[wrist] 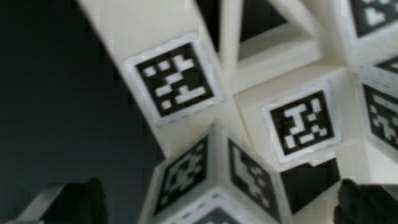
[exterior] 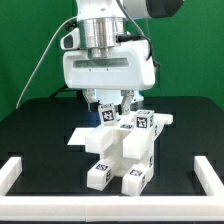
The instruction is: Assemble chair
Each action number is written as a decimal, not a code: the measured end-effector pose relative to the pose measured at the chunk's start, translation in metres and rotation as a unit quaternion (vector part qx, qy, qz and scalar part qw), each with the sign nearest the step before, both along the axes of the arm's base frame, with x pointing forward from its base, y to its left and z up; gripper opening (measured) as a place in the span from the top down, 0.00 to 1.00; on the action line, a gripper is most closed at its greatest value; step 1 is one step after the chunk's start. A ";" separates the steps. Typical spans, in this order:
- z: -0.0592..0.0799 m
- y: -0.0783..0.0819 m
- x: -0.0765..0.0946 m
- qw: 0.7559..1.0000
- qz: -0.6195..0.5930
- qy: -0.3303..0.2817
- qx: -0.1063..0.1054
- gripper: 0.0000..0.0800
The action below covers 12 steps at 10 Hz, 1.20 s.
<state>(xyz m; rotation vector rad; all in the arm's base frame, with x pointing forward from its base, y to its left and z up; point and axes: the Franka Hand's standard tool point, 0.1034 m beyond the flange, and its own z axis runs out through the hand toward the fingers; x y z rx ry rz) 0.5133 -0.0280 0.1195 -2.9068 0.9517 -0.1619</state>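
Note:
The chair [exterior: 125,150] is a cluster of matte white blocky parts with black-and-white tags, standing in the middle of the black table. My gripper [exterior: 114,108] hangs straight above it, its fingers lowered around the topmost tagged part. In the wrist view the chair's tagged bars and cubes [wrist: 231,110] fill the middle and right of the picture. The gripper [wrist: 217,205] is open: one dark finger [wrist: 75,200] and the other [wrist: 365,198] stand on either side of a tagged corner, with a gap on each side. Nothing is held.
Plain white border rails run along the exterior view's left [exterior: 14,172], right [exterior: 206,176] and front [exterior: 100,216] of the black table. A flat white piece [exterior: 82,136] lies beside the chair on the exterior view's left. A green wall stands behind.

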 end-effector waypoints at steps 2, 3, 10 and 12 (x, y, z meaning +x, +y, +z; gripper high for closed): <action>0.000 0.000 0.000 0.994 0.106 -0.004 -0.014 0.19; 0.002 0.001 0.003 0.982 0.189 -0.005 -0.025 0.19; 0.001 -0.002 0.003 0.998 0.057 0.001 -0.008 0.65; 0.001 -0.002 0.003 0.998 -0.060 0.005 0.006 0.65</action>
